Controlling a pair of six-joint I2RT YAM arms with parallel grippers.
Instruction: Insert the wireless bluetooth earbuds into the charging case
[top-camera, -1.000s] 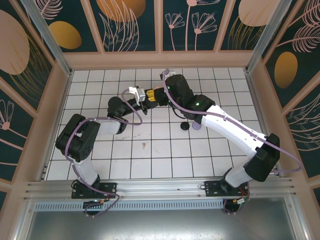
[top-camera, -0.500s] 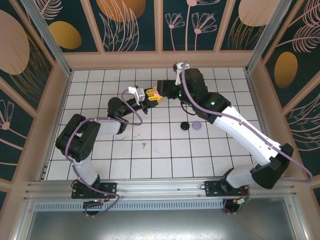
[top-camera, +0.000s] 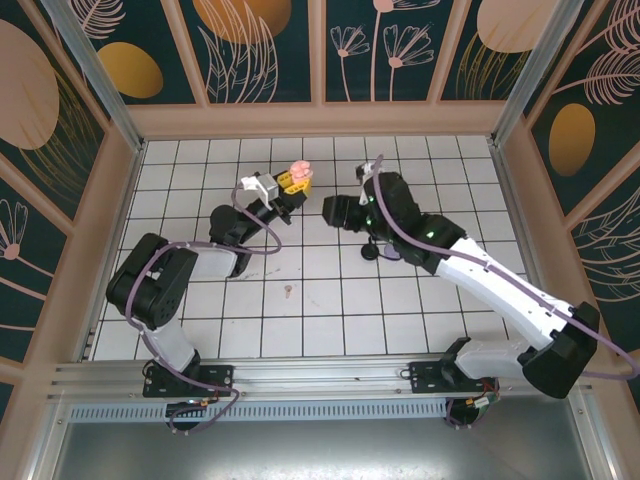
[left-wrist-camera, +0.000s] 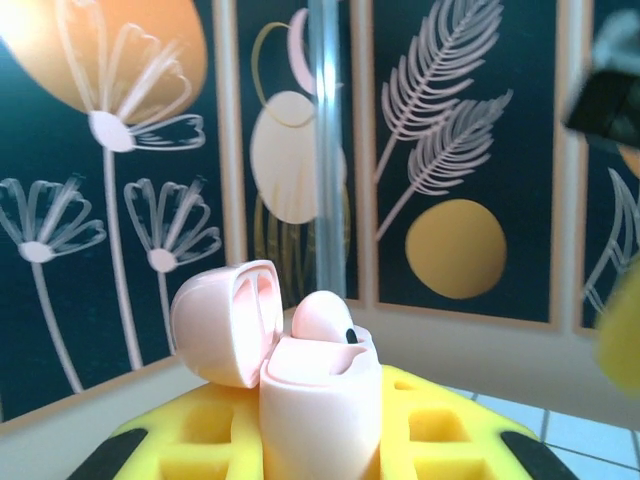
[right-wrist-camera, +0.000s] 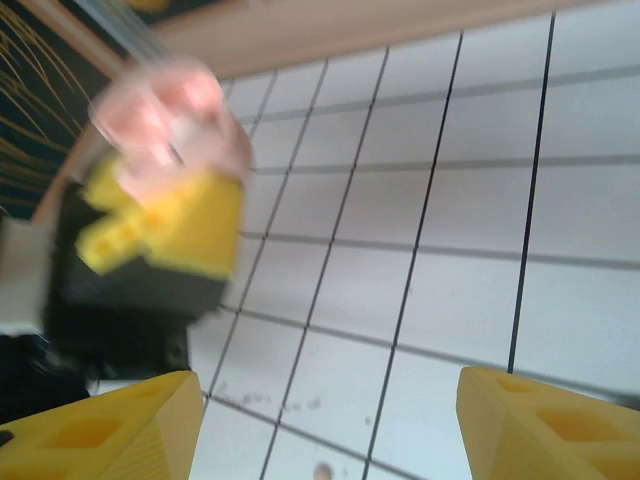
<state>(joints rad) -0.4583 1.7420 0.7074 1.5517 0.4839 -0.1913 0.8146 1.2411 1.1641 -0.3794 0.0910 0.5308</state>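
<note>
Nearest the arm bases, a tiny stemmed bud (top-camera: 289, 291) lies alone on a tile of the white tiled table (top-camera: 330, 330) (too small in the overhead view to be sure of its colour). Farther in, a round black disc-like case (top-camera: 370, 252) sits on the tiles just beside the right arm.

Beyond it the right tool (top-camera: 331, 211) hangs above the table with its yellow fingers (right-wrist-camera: 110, 435) spread wide and nothing between them. Its wrist camera looks across bare tiles toward the left tool (top-camera: 292, 181).

The left tool is farther back and a little to the left, apart from the right one and held above the tiles. Its yellow fingers (left-wrist-camera: 450, 430) are clamped on the lower half of a pale pink rounded plastic charging case (left-wrist-camera: 320, 400), which stands upright between them. The case's hinged lid (left-wrist-camera: 225, 320) is tipped open to one side. A pale pink round-headed earbud (left-wrist-camera: 325, 320) with a small dark spot sits in the case's mouth, its head standing above the rim.

Behind them rises the dark wall panel with flower and leaf patterns (left-wrist-camera: 440, 150).
</note>
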